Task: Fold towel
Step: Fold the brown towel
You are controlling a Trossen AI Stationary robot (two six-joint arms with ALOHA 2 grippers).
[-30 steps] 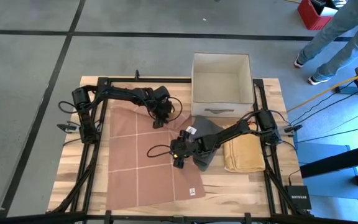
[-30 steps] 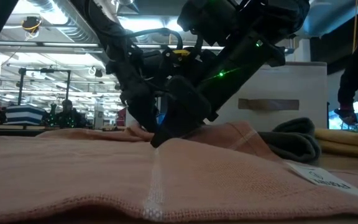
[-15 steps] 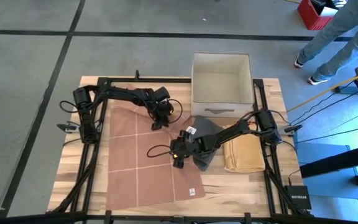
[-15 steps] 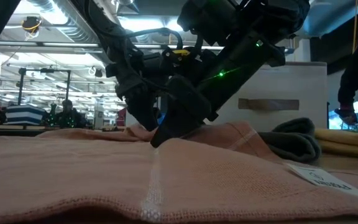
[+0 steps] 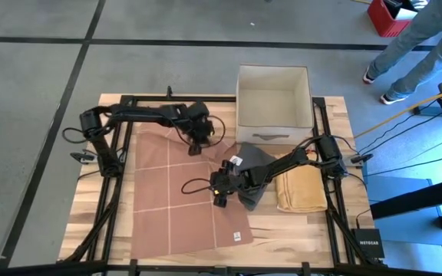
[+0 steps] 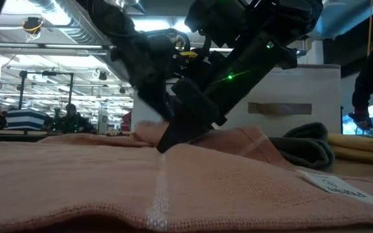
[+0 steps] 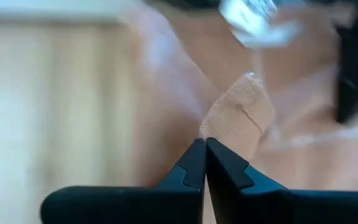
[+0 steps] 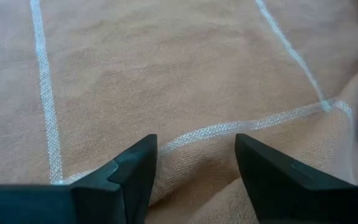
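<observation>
A salmon towel (image 5: 171, 192) with thin white lines lies spread over the table's left half, its far right part rumpled. My left gripper (image 5: 196, 146) is at that rumpled part and is shut on a raised bit of the cloth (image 7: 232, 115). My right gripper (image 5: 221, 195) stands open near the towel's right edge. Its two fingers straddle a white line of the towel (image 8: 166, 74), and in the low view it slants down onto the cloth. My left gripper (image 7: 204, 144) pinches a small raised fold of the towel (image 7: 225, 121) between its two shut fingertips, at the towel's far right part. The fold stands up a little; most of the rest of the towel lies flat. My right gripper (image 8: 194, 165) sets its open fingertips (image 6: 162, 147) down on the towel near its right edge, slanting down from the table's right side. Nothing is between the fingers.
A beige open box (image 5: 275, 96) stands at the far edge. A grey cloth (image 5: 255, 161) lies crumpled under the right arm, and a folded yellow towel (image 5: 301, 190) lies at the right. A person's legs (image 5: 413, 38) show beyond the table's far right corner.
My left gripper has shut on the rumpled far part of the towel and shifted slightly toward the far edge. The cloth there now stands a little higher. My right gripper has kept still.
</observation>
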